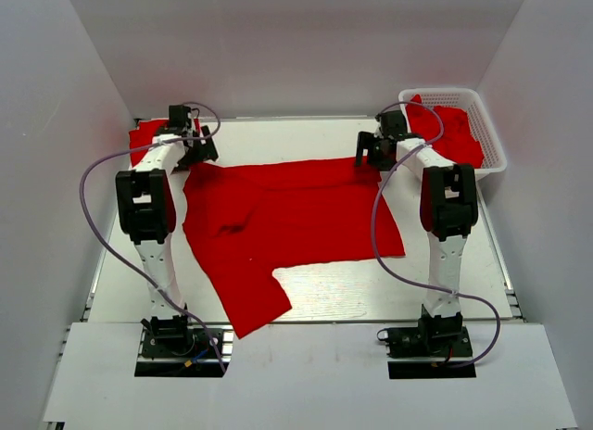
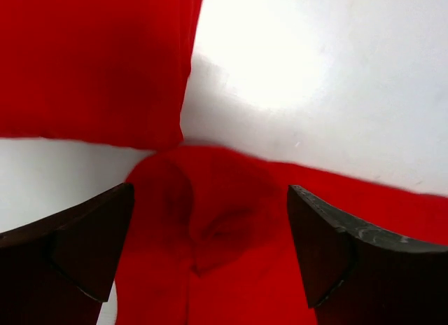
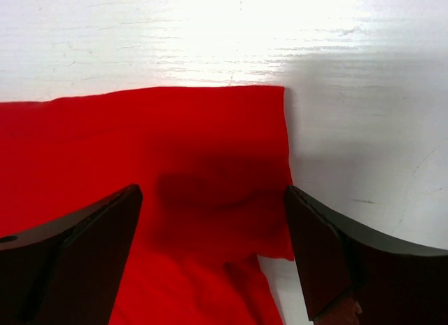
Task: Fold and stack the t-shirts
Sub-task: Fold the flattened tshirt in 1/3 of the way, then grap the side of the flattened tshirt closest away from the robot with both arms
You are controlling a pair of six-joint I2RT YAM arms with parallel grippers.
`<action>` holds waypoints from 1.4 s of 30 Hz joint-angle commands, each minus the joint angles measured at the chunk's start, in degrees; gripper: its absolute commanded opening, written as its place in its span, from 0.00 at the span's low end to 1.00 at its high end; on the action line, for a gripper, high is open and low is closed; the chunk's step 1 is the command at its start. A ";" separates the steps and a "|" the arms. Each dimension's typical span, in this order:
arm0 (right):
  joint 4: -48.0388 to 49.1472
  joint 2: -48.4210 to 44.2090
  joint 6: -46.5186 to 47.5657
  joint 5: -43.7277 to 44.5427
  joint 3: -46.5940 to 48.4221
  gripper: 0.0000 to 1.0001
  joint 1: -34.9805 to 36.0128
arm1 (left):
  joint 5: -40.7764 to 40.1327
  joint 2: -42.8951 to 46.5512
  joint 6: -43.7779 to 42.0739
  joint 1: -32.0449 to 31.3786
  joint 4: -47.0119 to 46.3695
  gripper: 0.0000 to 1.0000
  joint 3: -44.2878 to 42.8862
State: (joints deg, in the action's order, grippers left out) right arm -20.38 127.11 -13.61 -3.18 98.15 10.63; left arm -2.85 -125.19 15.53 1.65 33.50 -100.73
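A bright red spread t-shirt (image 1: 287,217) lies mostly flat in the middle of the white counter (image 1: 324,291), one part trailing toward the near edge between the two arm bases. The left pincer (image 1: 196,152) is at its far left corner and the right pincer (image 1: 371,154) at its far right corner. In the left wrist view the left pincer (image 2: 210,248) stands wide open, its dark fingers (image 2: 70,234) well apart with a rumpled bit of red cloth lying loose between them, gripped by neither. Just beyond it sits a folded t-shirt (image 2: 91,59), layered edges showing, which the top view places at the counter's far left corner (image 1: 144,133). In the right wrist view the right pincer (image 3: 213,248) is likewise wide open, its fingers (image 3: 343,248) on either side of the shirt's corner, holding nothing; the cloth there lies flat on the counter. At the far right stands a white lattice basket (image 1: 445,92) with heaped t-shirts (image 1: 449,133) of the same red inside.
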 commanded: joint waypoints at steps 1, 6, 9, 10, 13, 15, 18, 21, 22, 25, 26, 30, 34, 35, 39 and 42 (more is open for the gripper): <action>0.96 -3.97 2.18 -1.13 2.57 0.89 0.44 | -2.33 6.70 -0.49 -0.07 -0.27 1.00 -5.00; 0.08 -5.99 3.85 -0.25 3.45 0.90 1.67 | -0.77 8.72 -2.87 -1.21 0.96 1.00 -6.76; -0.27 -6.17 4.20 -1.30 3.54 0.90 2.81 | 4.42 11.44 -3.49 -1.73 -0.35 1.00 -0.47; -0.27 -6.00 4.11 -1.74 3.63 0.90 3.16 | 6.17 12.24 -3.49 -1.74 -1.23 1.00 1.48; 0.17 -4.86 3.59 -3.23 3.89 0.90 4.48 | 12.68 14.35 -2.88 -3.23 -4.92 1.00 9.81; -0.62 -2.85 3.06 -4.46 5.21 0.90 5.27 | 14.89 14.88 -1.56 -4.02 -6.07 1.00 15.00; -0.36 -1.25 1.57 -5.25 6.00 0.90 5.62 | 15.42 14.19 -0.32 -5.25 -7.21 1.00 19.85; 0.16 0.33 -0.18 -5.52 5.65 0.90 5.28 | 14.20 13.48 -0.32 -5.25 -8.79 1.00 21.97; 0.34 1.29 -0.37 -5.00 5.65 0.90 5.10 | 13.67 12.52 -0.32 -5.25 -8.80 1.00 21.98; -0.53 3.31 -0.72 -3.33 6.18 0.90 4.75 | 13.66 8.32 -0.93 -5.25 -9.33 1.00 19.01; -0.80 3.76 -0.98 -2.98 6.18 0.90 4.57 | 14.18 6.90 -0.94 -5.25 -9.33 1.00 17.86; -2.73 5.52 -3.35 1.13 6.79 0.90 3.17 | 14.71 0.30 -1.99 -5.25 -6.43 1.00 11.00; -5.01 7.18 -6.69 4.66 9.94 0.90 1.24 | 14.72 -5.14 -2.61 -5.25 -3.80 1.00 4.24; -6.58 8.84 -7.74 4.76 11.00 0.90 0.01 | 15.76 -6.46 -3.22 -5.25 -3.18 1.00 0.74; -7.65 12.19 -7.58 1.69 16.01 0.90 -2.01 | 19.72 -13.14 -4.98 -5.25 -1.42 1.00 -7.80; -8.53 14.83 -6.35 0.72 21.54 0.90 -2.90 | 21.30 -18.42 -6.21 -5.78 2.36 1.00 -16.15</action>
State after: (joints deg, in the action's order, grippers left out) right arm -25.21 138.34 -20.29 -2.52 116.05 9.19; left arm 15.35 -137.88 11.66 -3.86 29.39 -114.15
